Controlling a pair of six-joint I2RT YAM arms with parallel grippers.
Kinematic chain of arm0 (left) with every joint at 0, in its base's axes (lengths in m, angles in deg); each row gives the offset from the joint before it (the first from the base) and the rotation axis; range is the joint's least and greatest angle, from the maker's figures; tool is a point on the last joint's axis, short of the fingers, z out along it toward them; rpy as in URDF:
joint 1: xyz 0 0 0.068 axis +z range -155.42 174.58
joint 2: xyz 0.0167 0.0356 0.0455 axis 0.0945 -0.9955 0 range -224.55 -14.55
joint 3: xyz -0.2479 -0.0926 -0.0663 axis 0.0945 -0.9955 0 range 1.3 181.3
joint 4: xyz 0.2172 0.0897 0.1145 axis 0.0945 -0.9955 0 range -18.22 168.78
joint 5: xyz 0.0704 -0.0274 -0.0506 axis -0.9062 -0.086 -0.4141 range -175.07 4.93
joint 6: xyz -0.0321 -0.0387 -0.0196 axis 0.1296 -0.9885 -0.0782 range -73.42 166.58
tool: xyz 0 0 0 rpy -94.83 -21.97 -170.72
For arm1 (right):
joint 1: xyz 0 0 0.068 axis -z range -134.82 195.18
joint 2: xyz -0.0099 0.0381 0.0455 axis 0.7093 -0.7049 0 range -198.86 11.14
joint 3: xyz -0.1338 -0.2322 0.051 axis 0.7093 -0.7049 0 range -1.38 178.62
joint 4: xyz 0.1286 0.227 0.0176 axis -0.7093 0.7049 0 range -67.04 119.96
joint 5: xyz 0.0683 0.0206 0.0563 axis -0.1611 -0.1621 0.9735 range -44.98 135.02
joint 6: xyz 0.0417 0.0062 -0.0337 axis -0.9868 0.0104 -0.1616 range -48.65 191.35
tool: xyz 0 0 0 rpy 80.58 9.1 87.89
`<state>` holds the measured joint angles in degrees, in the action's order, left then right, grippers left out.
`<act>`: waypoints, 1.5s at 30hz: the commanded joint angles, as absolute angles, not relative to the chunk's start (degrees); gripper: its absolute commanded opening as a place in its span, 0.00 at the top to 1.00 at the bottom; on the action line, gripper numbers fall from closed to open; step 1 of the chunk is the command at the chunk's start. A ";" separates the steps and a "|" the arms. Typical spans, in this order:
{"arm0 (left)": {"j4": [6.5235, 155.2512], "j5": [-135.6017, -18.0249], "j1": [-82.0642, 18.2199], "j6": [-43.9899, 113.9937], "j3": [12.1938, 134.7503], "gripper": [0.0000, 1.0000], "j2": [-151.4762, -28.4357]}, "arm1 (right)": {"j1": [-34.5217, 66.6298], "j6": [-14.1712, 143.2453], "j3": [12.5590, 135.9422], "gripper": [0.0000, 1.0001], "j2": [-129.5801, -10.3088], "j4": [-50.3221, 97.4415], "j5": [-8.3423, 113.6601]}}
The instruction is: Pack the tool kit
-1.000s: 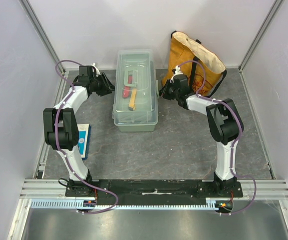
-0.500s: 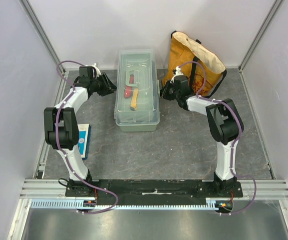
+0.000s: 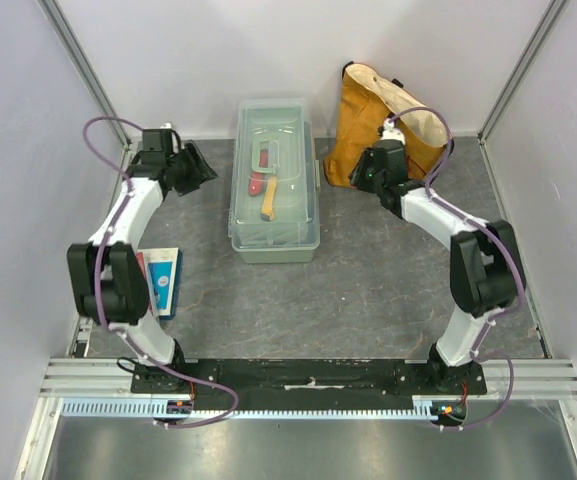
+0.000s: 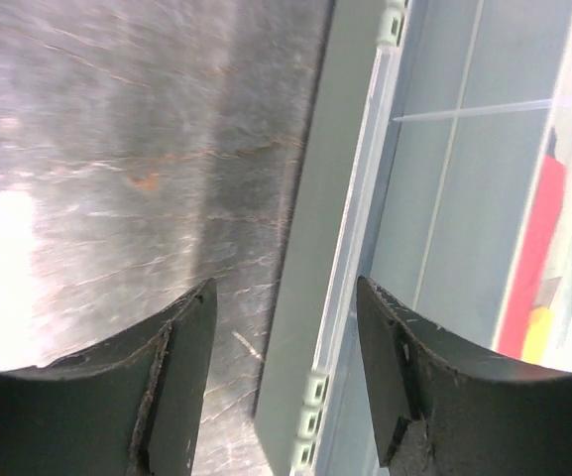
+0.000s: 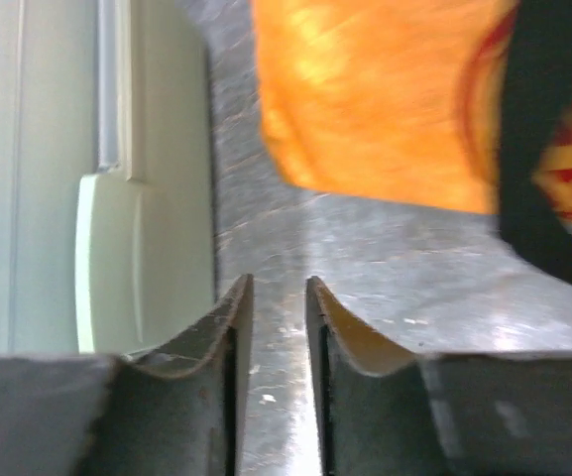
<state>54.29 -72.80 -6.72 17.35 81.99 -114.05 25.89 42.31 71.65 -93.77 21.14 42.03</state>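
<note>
Where the toolbox sits: toolbox (image 3: pixel 273 250) lies on the tabletop (image 3: pixel 368 290) toward the back, between left claw (image 3: pixel 196 165) and right claw (image 3: pixel 360 178), touching neither.
Toolbox look: pale sage-green box with its clear lid down; a green handle (image 3: pixel 265 155), a red tool (image 3: pixel 254 184) and a yellow-handled tool (image 3: pixel 267 200) show through the lid.
Left claw: fingers well apart, gripping nothing, left of the box's far end.
Right claw: fingers a narrow gap apart with only bare tabletop between them, between box and bag (image 3: pixel 358 120).
Top view only: the bag standing at the back right; packets (image 3: pixel 163 280) lying flat by the left arm.
Left wrist only: the box's side wall (image 4: pixel 315 248) close up, with red and yellow blurred behind the lid.
Right wrist only: a pale latch (image 5: pixel 112 263) on the box's side; the bag is an orange blur.
</note>
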 commanded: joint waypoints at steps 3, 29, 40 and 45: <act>47.85 -81.21 -3.84 22.58 77.61 0.29 -97.72 | 27.86 46.31 67.88 0.53 -78.97 32.01 30.78; 25.61 -73.74 -3.84 31.38 59.05 0.10 -37.85 | 29.63 47.90 56.71 0.02 -13.84 70.41 20.50; 23.06 -74.62 -3.84 29.71 57.99 0.07 -33.62 | 29.54 47.71 58.47 0.02 -8.99 72.62 22.25; 22.89 -74.79 -3.84 29.79 59.66 0.07 -33.71 | 29.62 47.62 58.38 0.02 -9.08 72.89 22.43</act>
<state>23.04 -74.46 -3.69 28.84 58.19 -34.23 29.61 47.43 57.27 -8.52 72.31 22.65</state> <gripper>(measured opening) 0.925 0.980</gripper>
